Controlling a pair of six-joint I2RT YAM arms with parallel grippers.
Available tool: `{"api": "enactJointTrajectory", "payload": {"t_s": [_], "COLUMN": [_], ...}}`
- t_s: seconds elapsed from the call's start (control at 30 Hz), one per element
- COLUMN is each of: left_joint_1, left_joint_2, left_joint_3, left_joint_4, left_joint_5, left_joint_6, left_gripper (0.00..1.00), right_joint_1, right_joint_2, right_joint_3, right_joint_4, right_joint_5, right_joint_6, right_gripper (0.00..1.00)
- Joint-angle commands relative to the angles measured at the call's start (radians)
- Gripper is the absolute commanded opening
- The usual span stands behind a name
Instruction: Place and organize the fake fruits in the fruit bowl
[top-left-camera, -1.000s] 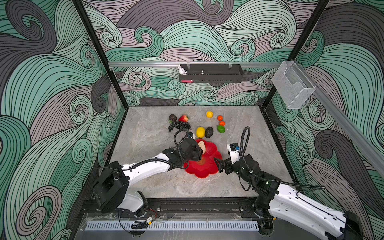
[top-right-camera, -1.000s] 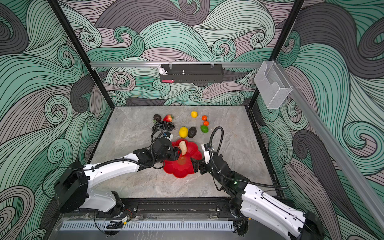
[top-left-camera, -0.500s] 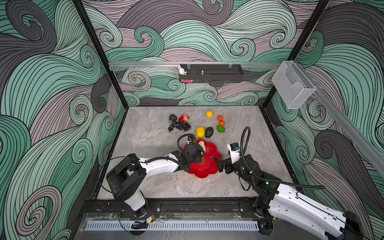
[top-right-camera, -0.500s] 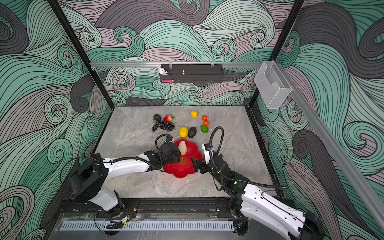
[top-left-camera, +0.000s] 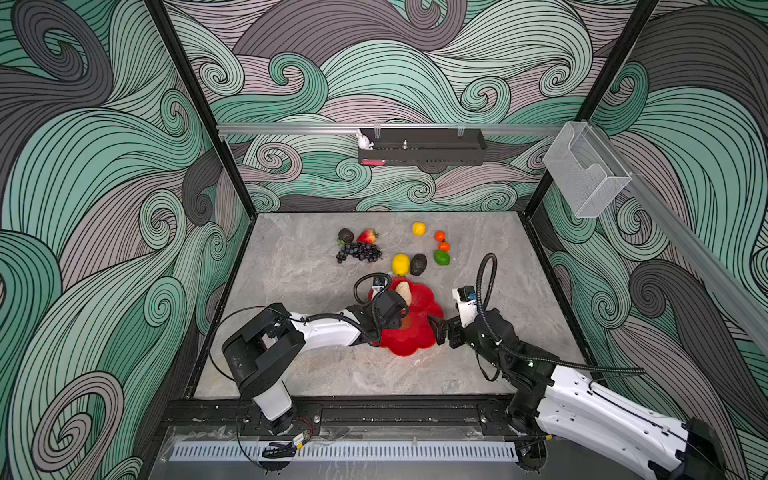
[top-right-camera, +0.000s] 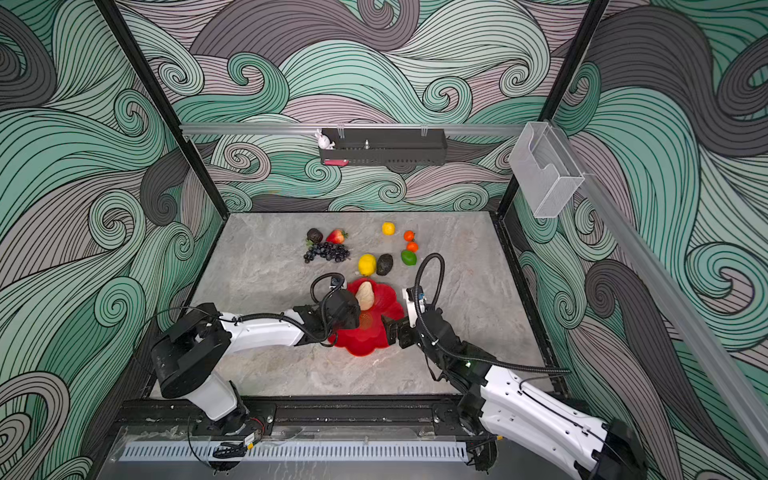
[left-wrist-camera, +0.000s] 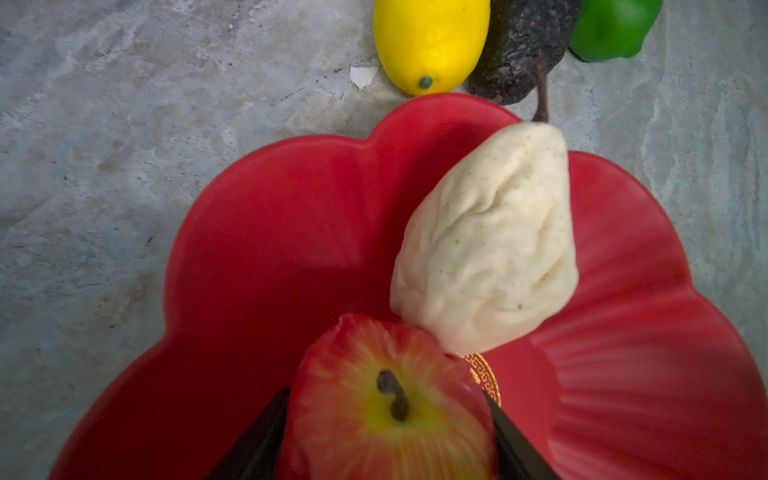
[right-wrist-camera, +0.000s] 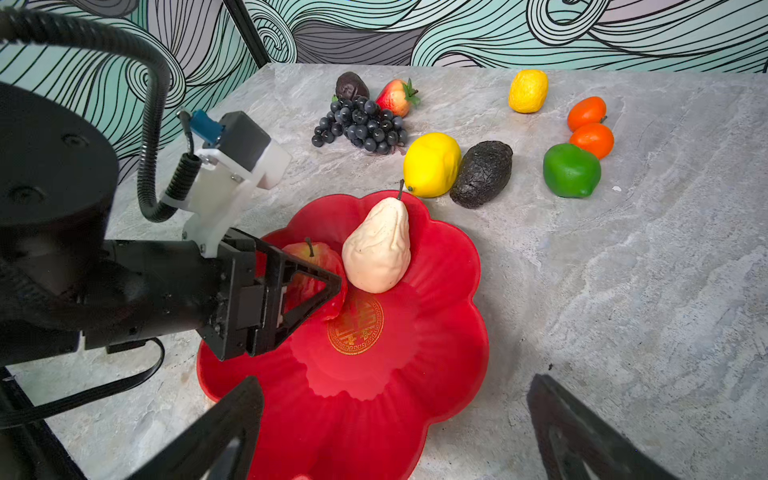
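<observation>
Gripping the red apple (right-wrist-camera: 309, 255), my left tool (left-wrist-camera: 387, 395) holds it apparently against the pear (left-wrist-camera: 486, 245) to spare fruit bowl (right-wrist-camera: 436, 332) room; my right tool (right-wrist-camera: 392, 380) gapes empty.

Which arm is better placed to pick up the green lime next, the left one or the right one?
Right. The right gripper is open and empty beside the fruit bowl, on the side of the lime. The left gripper is shut on the red apple over the bowl.

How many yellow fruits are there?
2: the nearer lemon beside the dark avocado, just behind the red bowl; the farther lemon near an orange. None seems hidden.
</observation>
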Motion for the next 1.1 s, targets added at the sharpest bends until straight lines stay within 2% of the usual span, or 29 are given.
{"api": "enactJointTrajectory", "payload": {"t_s": [0.0, 0.33, 0.5, 1.07], "left_joint_1": [-0.005, -0.004, -0.005, -0.012], "left_joint_2": [0.024, 0.047, 0.027, -0.05], "left_joint_3": [-0.012, -0.014, -0.028, -0.009], "left_joint_4": [0.041, 0.052, 0.049, 0.012], "left_joint_5": [-0.035, -0.037, -0.045, -0.03], "left_joint_6": [-0.017, -0.034, -0.042, 0.011], "left_gripper": [0.64, 0.67, 0.77, 0.91], "right_joint_1": [-0.002, -0.002, -0.002, -0.005], "right_joint_2": [0.006, 0.001, 0.004, 0.064], "right_joint_3": [-0.015, -0.016, -0.011, 0.057], "right_joint_4": [0.031, 0.031, 0.028, -0.052], "right_joint_5": [-0.001, -0.001, -0.001, 0.024], "right_joint_6": [0.01, 0.01, 0.008, 0.032], "right_gripper": [1.0, 1.0, 1.0, 1.0]}}
